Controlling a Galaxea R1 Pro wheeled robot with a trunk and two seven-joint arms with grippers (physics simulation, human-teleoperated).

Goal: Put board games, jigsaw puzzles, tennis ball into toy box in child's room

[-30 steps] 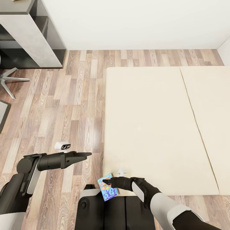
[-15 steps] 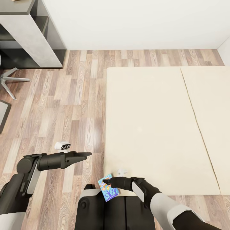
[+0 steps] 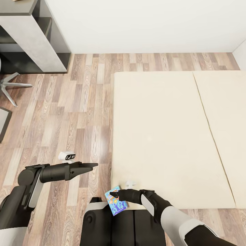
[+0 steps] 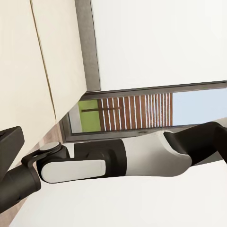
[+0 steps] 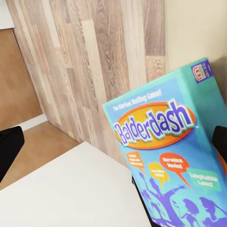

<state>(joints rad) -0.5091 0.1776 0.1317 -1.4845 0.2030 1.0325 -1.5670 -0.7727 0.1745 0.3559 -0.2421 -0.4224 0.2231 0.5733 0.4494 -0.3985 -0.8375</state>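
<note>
A teal board game with an orange oval title lies tilted at the near left corner of the cream bed, partly over my dark base. Its printed cover faces the right wrist camera. My right gripper rests over the game's upper edge. Its two fingers stand wide apart, one finger against the box's side and the other finger well clear of it. My left gripper hovers over the wood floor left of the bed, pointing at the bed, open with nothing in it.
A grey desk unit stands at the back left with chair legs beside it. Wood-plank floor runs between desk and bed. A white wall closes the back. The bed top shows a seam.
</note>
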